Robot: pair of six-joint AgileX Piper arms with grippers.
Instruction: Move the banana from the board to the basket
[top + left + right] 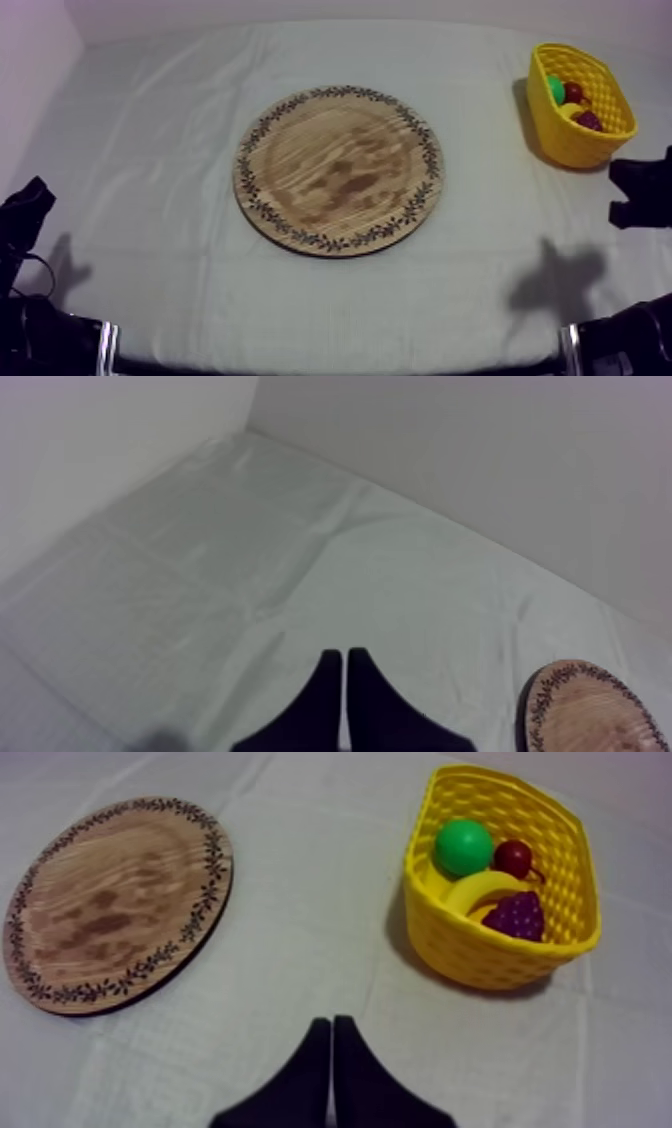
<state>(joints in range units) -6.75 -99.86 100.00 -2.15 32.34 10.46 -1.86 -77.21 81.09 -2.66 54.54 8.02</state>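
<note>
Banana (487,889) lies in the yellow basket (470,957) among other toy fruit, the wooden board (110,902) is bare, and both the left gripper (345,659) and right gripper (331,1024) hang with fingers pressed together on nothing, so the task looks done.

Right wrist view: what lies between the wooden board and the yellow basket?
Bare cloth; the wooden board and the yellow basket stand apart on it, as the right wrist view shows.
</note>
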